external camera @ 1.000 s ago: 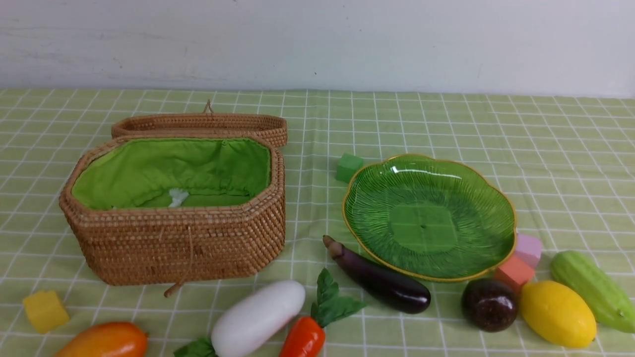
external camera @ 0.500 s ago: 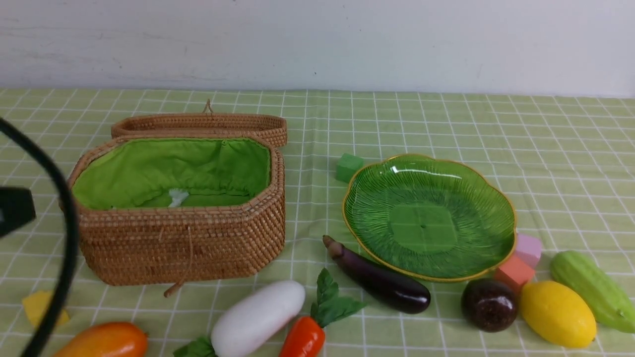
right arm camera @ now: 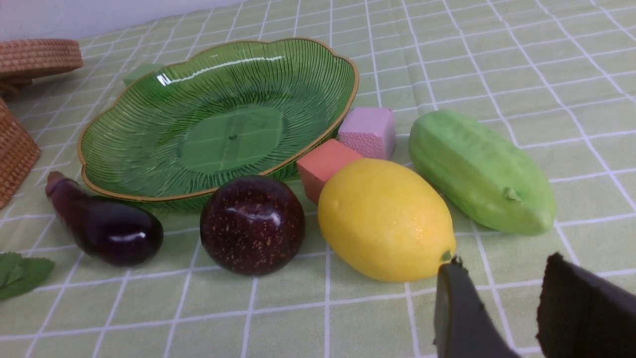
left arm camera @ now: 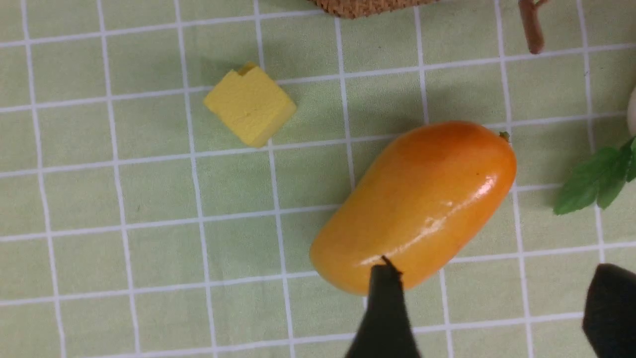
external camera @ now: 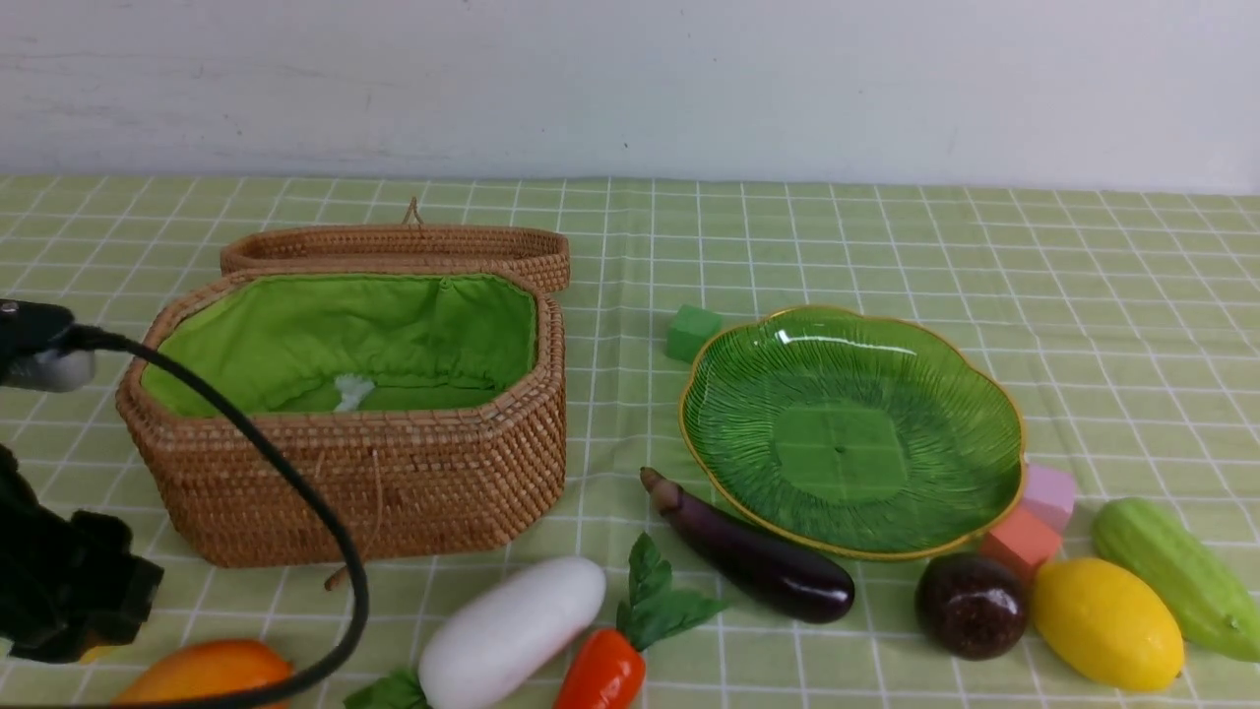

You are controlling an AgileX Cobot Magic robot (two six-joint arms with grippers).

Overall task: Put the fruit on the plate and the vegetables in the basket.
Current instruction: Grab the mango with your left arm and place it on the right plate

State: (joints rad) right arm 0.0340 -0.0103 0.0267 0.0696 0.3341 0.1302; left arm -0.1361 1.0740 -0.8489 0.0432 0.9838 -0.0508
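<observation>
Your left claw (left arm camera: 497, 278), spread apart & empty, hangs at one end of the mango (left arm camera: 412, 204); its long axis runs diag. to the gap.

In front, the left arm (external camera: 59, 591) seemingly hides the yellow cube (left arm camera: 250, 104); the edge crops the mango (external camera: 207, 675).
</observation>
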